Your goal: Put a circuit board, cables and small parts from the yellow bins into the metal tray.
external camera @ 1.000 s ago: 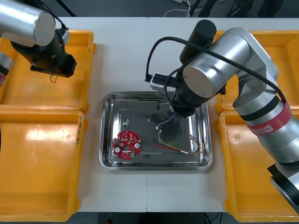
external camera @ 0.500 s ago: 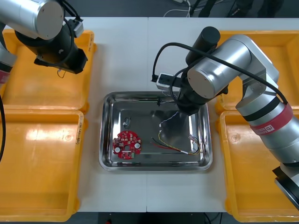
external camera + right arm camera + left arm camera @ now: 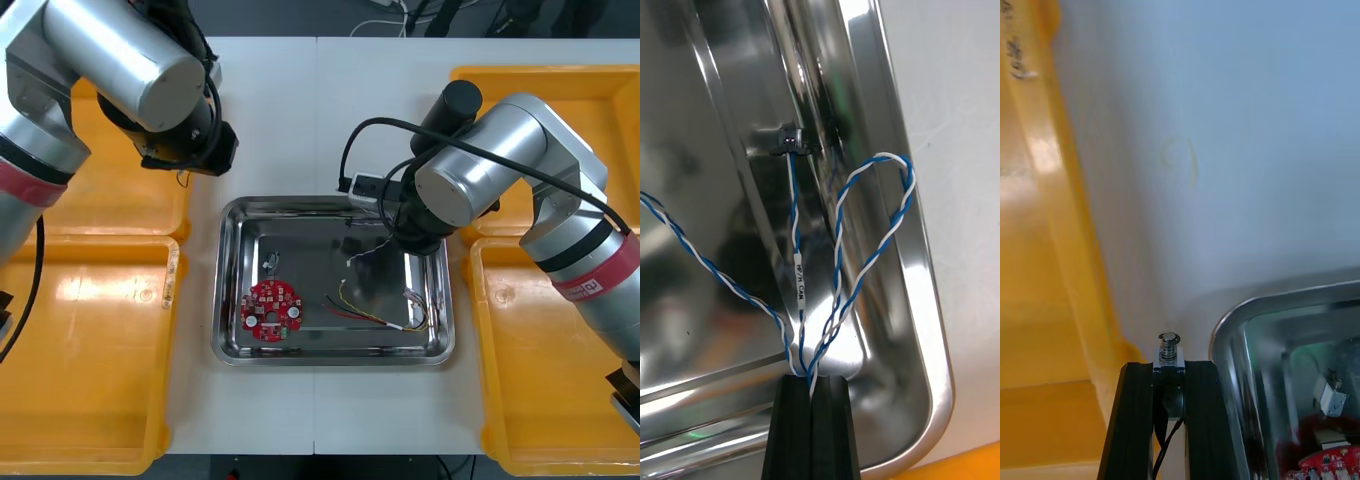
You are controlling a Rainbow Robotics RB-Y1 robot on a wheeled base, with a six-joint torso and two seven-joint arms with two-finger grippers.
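My right gripper (image 3: 811,384) is shut on a twisted blue and white cable (image 3: 797,262), which hangs in loops over the back right part of the metal tray (image 3: 919,300). The cable's black connector (image 3: 789,140) touches the tray floor. In the front view the cable (image 3: 368,254) shows just under the right wrist. My left gripper (image 3: 1169,373) is shut on a small metal part (image 3: 1169,348), above the table between the back left yellow bin (image 3: 1045,225) and the tray's corner (image 3: 1232,322). In the tray lie a red circuit board (image 3: 270,310) and a red and yellow cable (image 3: 380,312).
Another small metal part (image 3: 270,262) lies in the tray behind the board. Yellow bins (image 3: 80,360) flank the tray on both sides. The left arm (image 3: 170,90) reaches over the back left bin's inner edge. White table (image 3: 300,120) lies behind the tray.
The left arm has swung right from over the back left bin towards the tray's back left corner. The right gripper has drifted right and back with the cable.
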